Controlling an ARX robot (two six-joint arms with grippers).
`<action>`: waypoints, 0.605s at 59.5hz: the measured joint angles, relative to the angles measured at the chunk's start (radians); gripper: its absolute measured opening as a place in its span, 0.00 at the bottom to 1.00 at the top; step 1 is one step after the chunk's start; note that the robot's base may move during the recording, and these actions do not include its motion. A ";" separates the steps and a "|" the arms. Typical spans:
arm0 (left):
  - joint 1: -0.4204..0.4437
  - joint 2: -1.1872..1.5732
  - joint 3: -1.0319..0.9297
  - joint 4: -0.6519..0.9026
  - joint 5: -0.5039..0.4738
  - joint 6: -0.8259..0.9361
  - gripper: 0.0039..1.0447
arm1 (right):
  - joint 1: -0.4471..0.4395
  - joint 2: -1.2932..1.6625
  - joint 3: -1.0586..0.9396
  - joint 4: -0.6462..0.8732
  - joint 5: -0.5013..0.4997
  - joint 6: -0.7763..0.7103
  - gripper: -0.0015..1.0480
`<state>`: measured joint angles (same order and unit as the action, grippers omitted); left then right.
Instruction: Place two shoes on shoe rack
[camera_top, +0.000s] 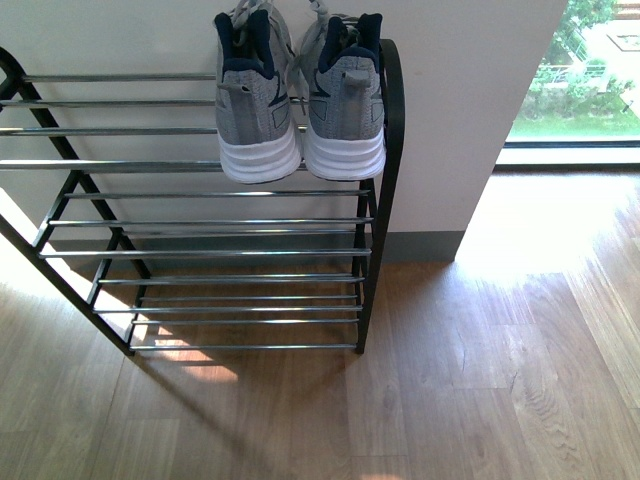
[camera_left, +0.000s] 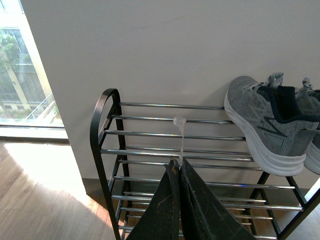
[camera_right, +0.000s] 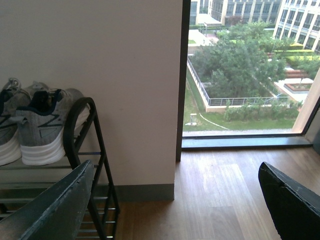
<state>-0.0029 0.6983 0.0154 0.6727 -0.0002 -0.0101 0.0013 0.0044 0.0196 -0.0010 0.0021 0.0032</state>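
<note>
The left grey knit sneaker with white sole (camera_top: 257, 110) and the right grey knit sneaker (camera_top: 345, 105) sit side by side on the top tier of the black metal-framed shoe rack (camera_top: 390, 130). They are at its right end, heels toward the front camera. The left gripper (camera_left: 176, 167) has its jaws closed together. The right gripper (camera_right: 175, 167) has its jaws spread wide, holding nothing.

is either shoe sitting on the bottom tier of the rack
No, one sneaker and the other sneaker rest side by side on the top rods of the shoe rack, heels toward the camera.
</note>
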 joint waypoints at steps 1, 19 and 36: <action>0.000 -0.014 0.000 -0.012 0.000 0.000 0.01 | 0.000 0.000 0.000 0.000 0.000 0.000 0.91; 0.000 -0.213 -0.001 -0.192 0.000 0.000 0.01 | 0.000 0.000 0.000 0.000 0.000 0.000 0.91; 0.000 -0.349 -0.001 -0.323 0.000 0.000 0.01 | 0.000 0.000 0.000 0.000 0.000 0.000 0.91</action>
<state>-0.0029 0.3489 0.0143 0.3500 0.0002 -0.0097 0.0013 0.0044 0.0196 -0.0010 0.0021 0.0032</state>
